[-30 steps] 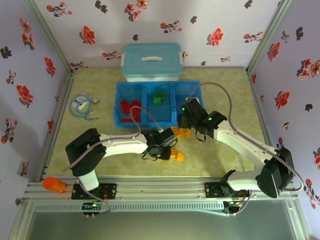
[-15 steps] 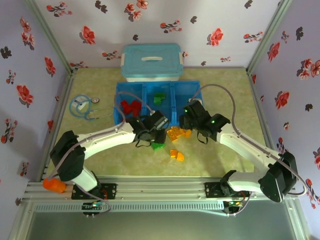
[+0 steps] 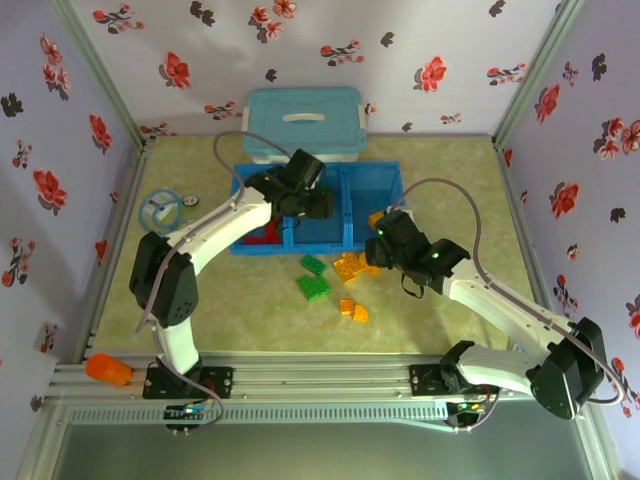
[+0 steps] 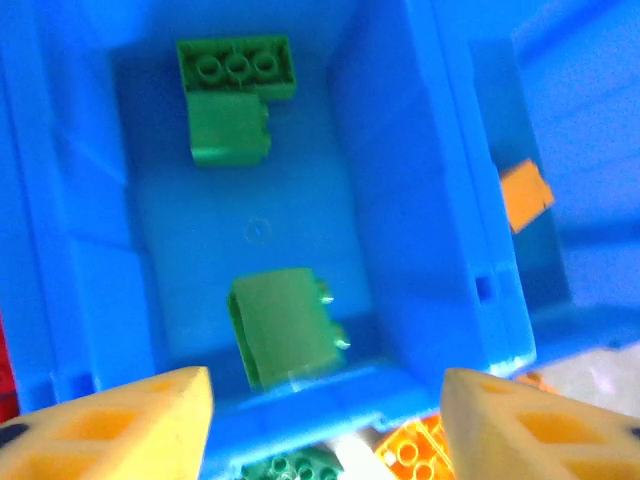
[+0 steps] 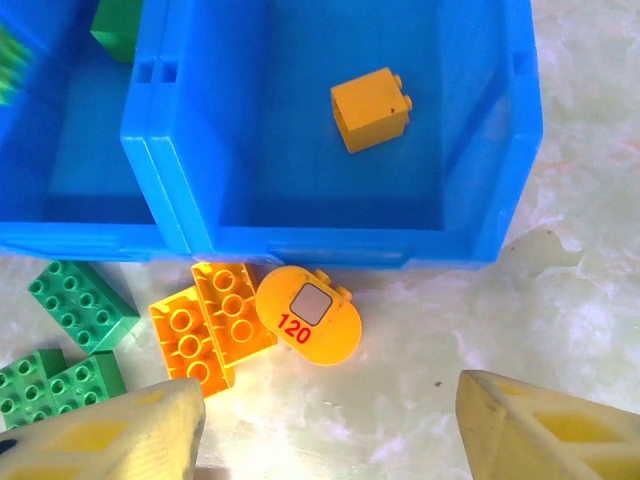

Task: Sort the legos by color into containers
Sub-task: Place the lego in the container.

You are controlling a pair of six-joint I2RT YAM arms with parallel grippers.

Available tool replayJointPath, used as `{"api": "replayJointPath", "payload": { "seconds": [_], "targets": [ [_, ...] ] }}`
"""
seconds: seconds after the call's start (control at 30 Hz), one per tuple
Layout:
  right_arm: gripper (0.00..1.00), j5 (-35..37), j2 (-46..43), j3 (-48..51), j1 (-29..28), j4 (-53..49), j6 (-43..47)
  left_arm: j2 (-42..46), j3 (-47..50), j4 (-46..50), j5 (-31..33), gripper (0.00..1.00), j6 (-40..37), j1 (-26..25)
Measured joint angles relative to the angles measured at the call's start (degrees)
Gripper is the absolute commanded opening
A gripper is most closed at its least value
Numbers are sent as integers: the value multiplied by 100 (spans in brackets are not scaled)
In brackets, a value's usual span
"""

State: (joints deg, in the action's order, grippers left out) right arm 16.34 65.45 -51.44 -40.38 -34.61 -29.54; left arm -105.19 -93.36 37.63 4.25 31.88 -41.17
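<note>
Below your spread left claw (image 4: 325, 395) lie green studded plastic bricks (image 4: 285, 325) in the blue plastic tray (image 4: 400, 180); below your spread right claw (image 5: 330, 400), orange bricks (image 5: 215, 320)

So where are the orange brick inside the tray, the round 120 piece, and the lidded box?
orange brick (image 5: 370, 108), right wrist view, its top face.
round 120 piece (image 5: 308, 315), right wrist view, its flat top.
lidded box (image 3: 275, 108), top external view, its lid.
</note>
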Motion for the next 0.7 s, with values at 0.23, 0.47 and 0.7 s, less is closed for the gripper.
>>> {"api": "replayJointPath", "payload": {
  "seconds": [0.23,0.47,0.7],
  "targets": [
    [78,-229,-96,319,0,-13,-55,319,299,-291,-2,72,-39,-74],
    [75,-752,-428,844,-229,-37,-76,1464,1661,-804,-31,72,-37,-236],
    [75,-1130,-387,1126,-997,22,-114,2177,2702,-1145,-42,71,-15,-251]
  ]
}}
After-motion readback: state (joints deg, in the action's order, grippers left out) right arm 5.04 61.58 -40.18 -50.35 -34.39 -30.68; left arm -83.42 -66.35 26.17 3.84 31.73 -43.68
